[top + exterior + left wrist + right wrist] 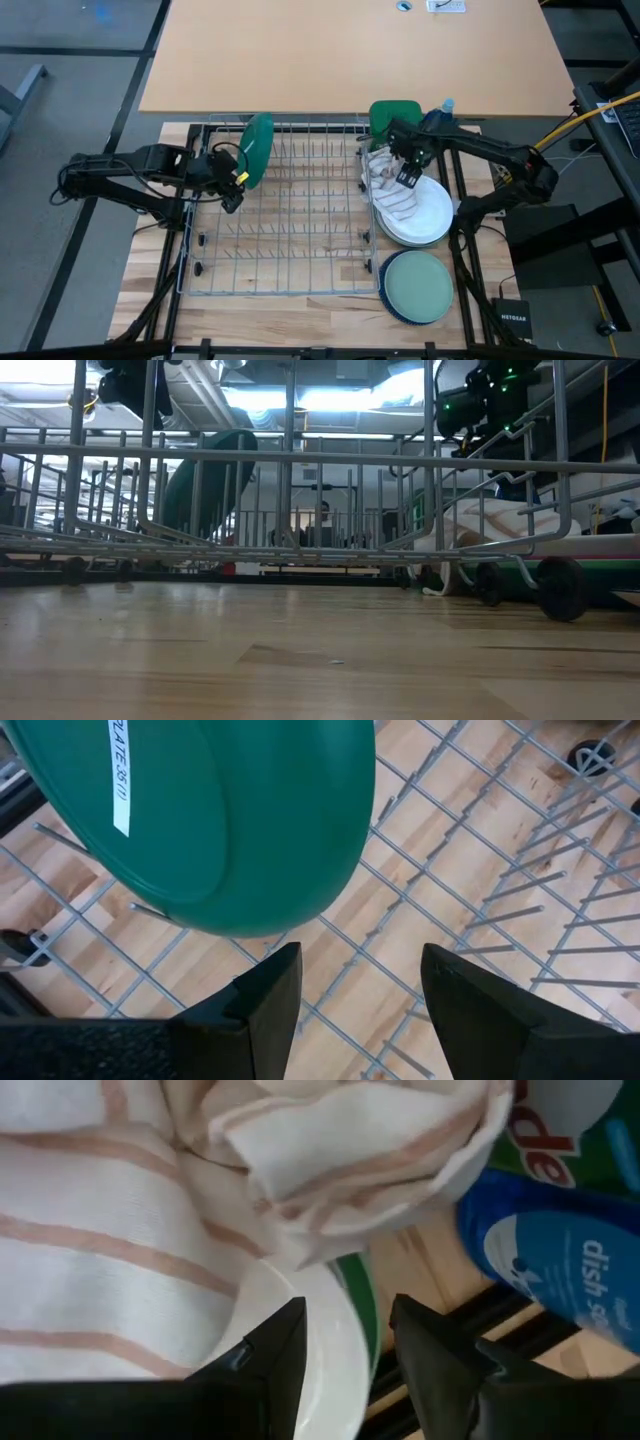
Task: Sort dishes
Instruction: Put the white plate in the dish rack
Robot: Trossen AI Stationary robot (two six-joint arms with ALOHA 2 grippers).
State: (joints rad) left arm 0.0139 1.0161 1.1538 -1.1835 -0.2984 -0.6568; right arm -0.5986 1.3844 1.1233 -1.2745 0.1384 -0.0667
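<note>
A dark green plate (257,148) stands on edge in the far left corner of the wire rack (290,290), its lower rim (240,925) among the wires. My left gripper (360,970) is open just beside it on the near side, nothing between its fingers. A stack of white plates (425,215) lies right of the rack, with a green-rimmed plate (362,1295) under the top one. My right gripper (347,1320) is open above the stack's far rim, fingers pointing down. A light green plate (418,285) lies on a navy one at the near right.
A beige-striped white cloth (388,180) is heaped on the white stack's far left part. A green tub (393,115) and a blue dish-soap bottle (570,1270) stand beyond it. The rack's upright tines (520,910) fill the middle of the table.
</note>
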